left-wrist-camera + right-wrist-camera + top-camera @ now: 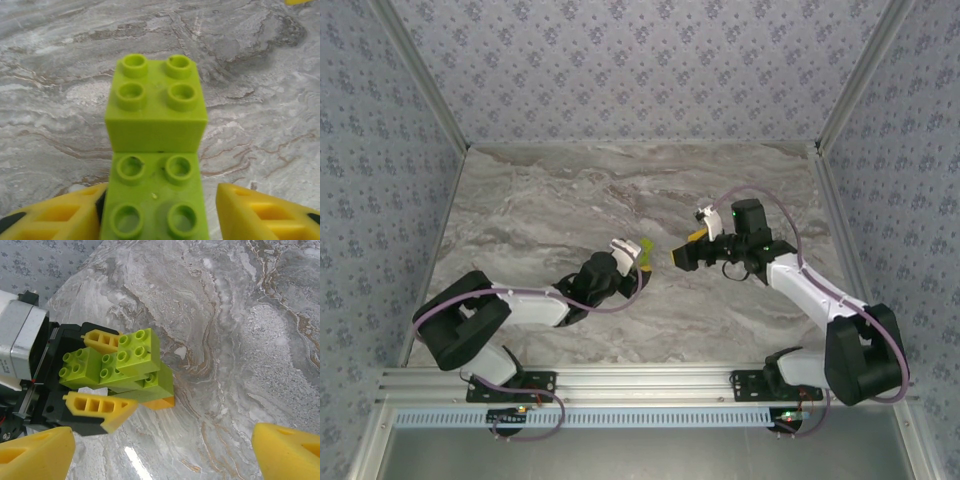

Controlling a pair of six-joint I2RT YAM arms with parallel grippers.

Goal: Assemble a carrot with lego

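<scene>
1. Bracketing the carrot (pixel 131 365) with the left gripper (pixel 157 210), jaws partway apart, loose rather than clamped.
2. In the left wrist view: pressed against or just beside the lime-green bricks (pixel 156 107) with the yellow finger (pixel 60 217) at lower left; cannot tell which. Standing clear of them with the opposite finger (pixel 270 215), a strip of bare marble in between.
3. In the right wrist view: same loose bracket, up against the green stack with the upper finger and apart from it with the lower one, a pale gap showing.
4. Gripping nothing with the right gripper (pixel 162 447): spread wide, yellow fingertips (pixel 287 450) far apart, bare marble between them.
5. Placed near the middle of the table (pixel 550 200): a stepped stack of lime-green bricks, studs facing the right wrist camera, ending in an orange brick (pixel 161 403) low at the marble. Seemingly resting there, though contact hard to confirm.
6. In the top view: right gripper aimed at the carrot, near the left gripper but apart from it.
</scene>
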